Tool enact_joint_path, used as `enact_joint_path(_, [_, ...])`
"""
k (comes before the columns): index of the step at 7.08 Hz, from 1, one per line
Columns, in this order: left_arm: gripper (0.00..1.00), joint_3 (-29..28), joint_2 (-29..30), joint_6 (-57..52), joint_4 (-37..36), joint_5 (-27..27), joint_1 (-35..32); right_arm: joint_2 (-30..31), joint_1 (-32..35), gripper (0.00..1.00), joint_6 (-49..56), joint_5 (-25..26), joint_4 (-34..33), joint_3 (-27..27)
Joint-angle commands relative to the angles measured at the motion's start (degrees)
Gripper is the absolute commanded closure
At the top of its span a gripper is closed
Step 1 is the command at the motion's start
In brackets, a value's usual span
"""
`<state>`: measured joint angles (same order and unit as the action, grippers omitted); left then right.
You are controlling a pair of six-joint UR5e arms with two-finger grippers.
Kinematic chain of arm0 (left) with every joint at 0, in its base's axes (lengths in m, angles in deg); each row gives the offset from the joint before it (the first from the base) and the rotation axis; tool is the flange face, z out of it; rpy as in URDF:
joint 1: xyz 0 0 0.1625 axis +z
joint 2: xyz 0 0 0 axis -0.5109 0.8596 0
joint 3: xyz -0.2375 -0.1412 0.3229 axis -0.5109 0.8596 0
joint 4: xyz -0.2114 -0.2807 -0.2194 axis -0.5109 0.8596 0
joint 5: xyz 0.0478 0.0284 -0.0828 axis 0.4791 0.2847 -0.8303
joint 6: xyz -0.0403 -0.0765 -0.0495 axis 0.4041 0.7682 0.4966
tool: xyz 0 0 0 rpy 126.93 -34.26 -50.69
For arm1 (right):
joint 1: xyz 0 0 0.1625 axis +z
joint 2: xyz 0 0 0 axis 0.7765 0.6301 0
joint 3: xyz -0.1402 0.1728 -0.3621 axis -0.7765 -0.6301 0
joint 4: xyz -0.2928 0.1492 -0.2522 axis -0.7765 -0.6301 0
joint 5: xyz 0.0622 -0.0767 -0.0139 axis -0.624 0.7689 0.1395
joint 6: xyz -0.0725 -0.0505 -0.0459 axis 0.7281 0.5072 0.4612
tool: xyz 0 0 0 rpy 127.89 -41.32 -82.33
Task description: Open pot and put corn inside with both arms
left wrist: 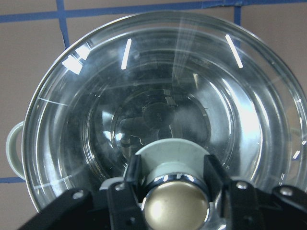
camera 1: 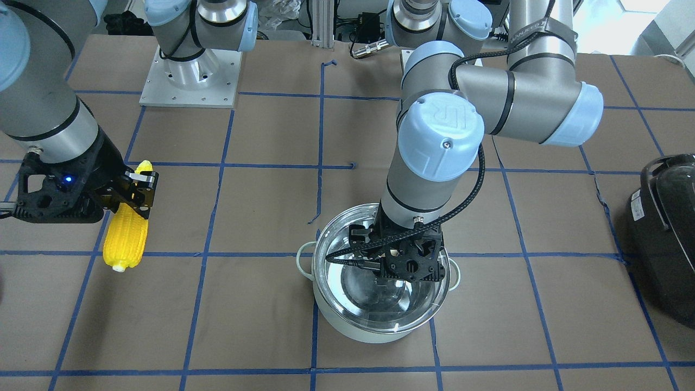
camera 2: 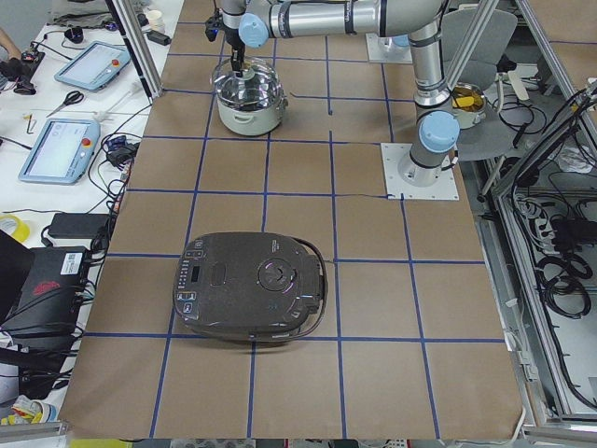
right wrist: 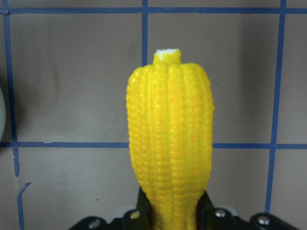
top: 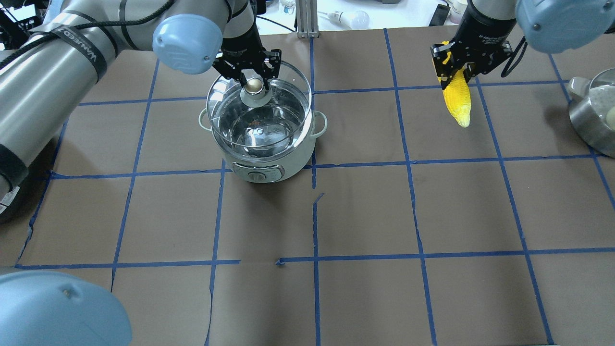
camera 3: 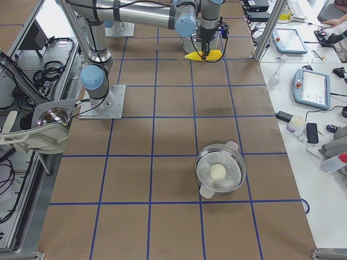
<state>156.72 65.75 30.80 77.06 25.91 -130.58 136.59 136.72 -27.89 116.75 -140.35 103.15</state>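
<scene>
The pale mint-white pot (top: 259,168) stands left of centre in the overhead view and also shows in the front view (camera 1: 374,328). My left gripper (top: 253,79) is shut on the brass knob (left wrist: 176,206) of the glass lid (top: 283,77). The lid sits over the pot's mouth and looks raised a little. My right gripper (top: 456,72) is shut on the narrow end of the yellow corn (top: 457,98). It holds the corn above the table, far to the right of the pot. The corn also shows in the front view (camera 1: 126,239) and the right wrist view (right wrist: 170,139).
A large black appliance (camera 1: 665,233) lies at the table's end on my left. A steel pan (top: 593,115) with a white lump in it stands at the right edge. The right arm's base plate (camera 1: 190,76) is bolted to the table.
</scene>
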Motion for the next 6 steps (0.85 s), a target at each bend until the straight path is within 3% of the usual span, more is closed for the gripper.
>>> enact_joint_path(1, [0.96,-4.00,0.21,-3.51,7.58,0.20,7.60,-0.38,1.05,1.00,-1.89,-0.39,-1.55,-0.10])
enact_joint_path(3, [1.00,-3.30,0.03,-14.37,9.26,1.42,15.18,-0.73,9.10,1.00,-12.57,-0.13,-4.60,-0.79])
enact_joint_path(4, [1.00,-1.82,0.12,-18.25,8.50,4.83,17.48,-2.04,12.97,1.00,-16.97,-0.04,-6.28,-1.32])
enact_joint_path(6, [1.00,5.87,1.08,-22.93,-3.30,4.69,22.65,-9.30,21.67,1.00,-24.81,0.57,-9.18,-6.91])
